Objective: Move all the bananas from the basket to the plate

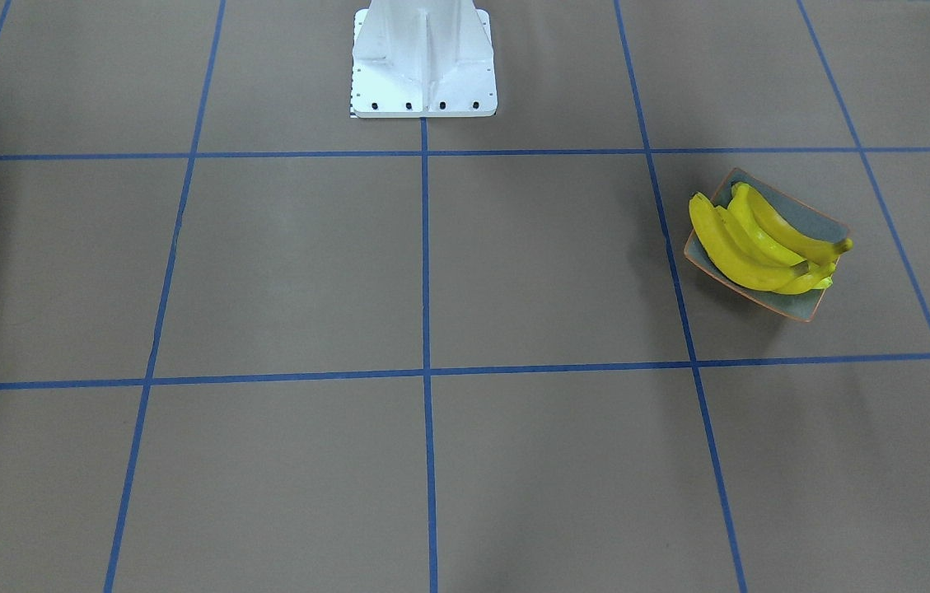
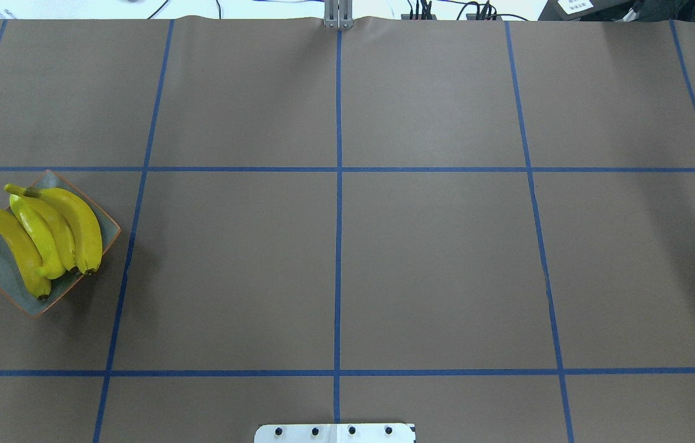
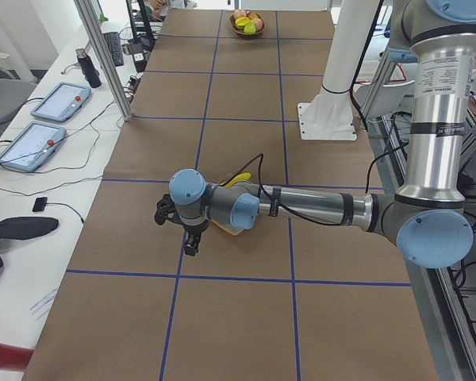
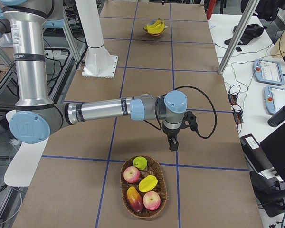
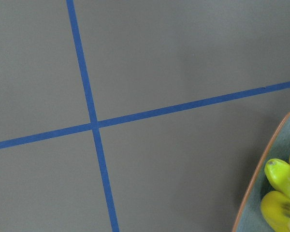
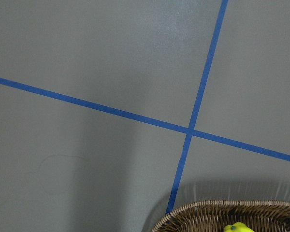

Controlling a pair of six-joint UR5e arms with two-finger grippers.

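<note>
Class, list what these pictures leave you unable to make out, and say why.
- Left gripper: seen in exterior left view, small, and a tip at the front view's right edge; open or shut unclear.
- Right gripper: only in exterior right view; likewise unclear.
- Basket: cut off by the right wrist view's bottom edge.
- Plate and bananas: cut off by the left wrist view's corner.

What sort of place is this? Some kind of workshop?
Most likely a robotics lab or test room: robot arms reach over a table marked with a blue tape grid, and control tablets lie on a side bench.
</note>
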